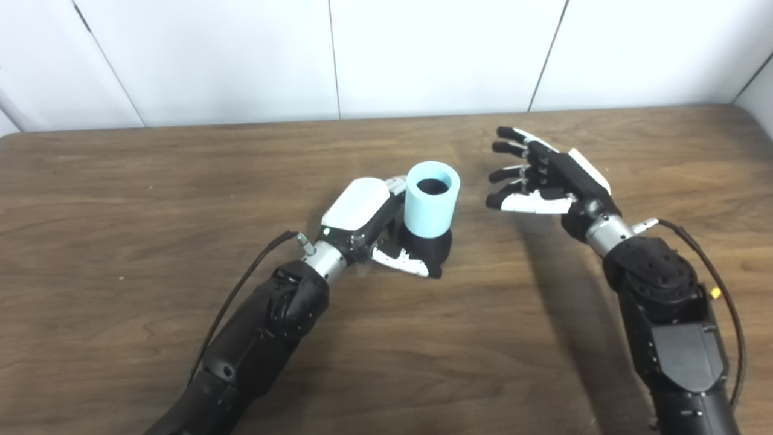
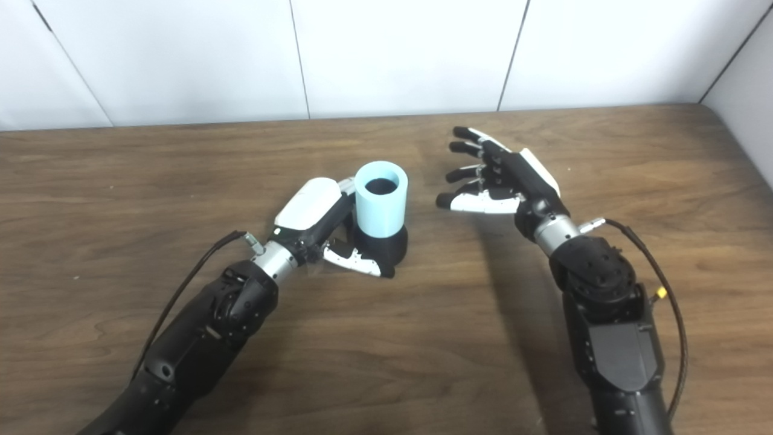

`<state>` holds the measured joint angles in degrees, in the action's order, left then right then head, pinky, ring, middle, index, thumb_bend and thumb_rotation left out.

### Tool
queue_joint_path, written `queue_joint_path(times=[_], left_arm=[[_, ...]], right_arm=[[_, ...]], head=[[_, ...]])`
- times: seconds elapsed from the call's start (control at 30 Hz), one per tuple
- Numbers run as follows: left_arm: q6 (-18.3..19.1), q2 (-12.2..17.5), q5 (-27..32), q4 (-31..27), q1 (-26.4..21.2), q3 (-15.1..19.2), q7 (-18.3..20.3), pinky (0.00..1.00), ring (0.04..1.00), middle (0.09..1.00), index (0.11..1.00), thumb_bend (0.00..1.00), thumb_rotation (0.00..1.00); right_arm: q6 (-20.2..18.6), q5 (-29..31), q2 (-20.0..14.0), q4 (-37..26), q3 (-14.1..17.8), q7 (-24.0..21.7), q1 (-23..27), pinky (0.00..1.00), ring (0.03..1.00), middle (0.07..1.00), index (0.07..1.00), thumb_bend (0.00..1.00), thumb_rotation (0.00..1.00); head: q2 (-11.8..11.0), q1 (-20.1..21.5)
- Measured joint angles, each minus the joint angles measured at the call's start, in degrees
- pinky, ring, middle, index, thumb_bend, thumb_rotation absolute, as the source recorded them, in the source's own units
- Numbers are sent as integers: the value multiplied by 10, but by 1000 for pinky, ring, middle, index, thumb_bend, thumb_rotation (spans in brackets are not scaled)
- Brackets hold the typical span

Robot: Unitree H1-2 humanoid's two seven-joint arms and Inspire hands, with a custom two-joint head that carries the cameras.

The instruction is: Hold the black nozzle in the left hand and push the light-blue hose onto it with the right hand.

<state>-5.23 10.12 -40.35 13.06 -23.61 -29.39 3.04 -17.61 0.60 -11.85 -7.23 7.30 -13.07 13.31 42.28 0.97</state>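
Your left hand point(image 1: 368, 226) clamps the squat black plastic nozzle point(image 1: 430, 246) upright on the brown wooden table point(image 1: 151, 199), short light-blue hose point(image 1: 430, 202) seated on it, so your right hand point(image 1: 546, 178) hovers spread and empty beside.

A dark brown wooden table point(image 1: 121, 181) with visible grain fills most of the view, its far edge running just in front of the wall and its far right corner rounded. Behind it stands a white panelled wall point(image 1: 435, 54), divided by thin dark seams that slant slightly, and soft even light leaves faint shadows on the tabletop
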Motion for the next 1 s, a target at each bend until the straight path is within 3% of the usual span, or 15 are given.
queue_joint_path(times=[0.2, 0.4, 0.6, 0.7, 0.83, 1.0], left_arm=[[12, 2, 35, -44, 45, 41, 3, 758, 972, 1000, 1000, 940, 163], [10, 1, 98, -78, 98, 130, -9, 735, 931, 980, 1000, 859, 137], [3, -9, 183, -79, 120, 218, -26, 797, 921, 971, 1000, 793, 127], [1, -24, 230, -79, 127, 250, -31, 784, 887, 951, 994, 786, 169], [15, -65, 353, -87, 146, 306, -24, 678, 837, 900, 951, 767, 209], [86, -86, 543, -119, 152, 348, 36, 592, 760, 838, 859, 757, 188]], right_arm=[[21, 30, 43, 1, 14, 41, -19, 477, 641, 793, 798, 606, 15], [35, 55, 73, 4, 24, 66, -35, 449, 598, 751, 756, 617, 44], [51, 63, 90, 15, 32, 93, -41, 400, 552, 713, 722, 598, 43], [68, 77, 94, 20, 34, 97, -43, 402, 536, 700, 708, 614, 57], [85, 93, 96, 22, 36, 98, -47, 397, 516, 668, 668, 633, 119], [92, 99, 95, 21, 30, 96, -62, 393, 512, 652, 654, 652, 181]], head=[[-7, -3], [-12, -2], [-16, -2], [-18, -4], [-20, 2], [-26, 4]])
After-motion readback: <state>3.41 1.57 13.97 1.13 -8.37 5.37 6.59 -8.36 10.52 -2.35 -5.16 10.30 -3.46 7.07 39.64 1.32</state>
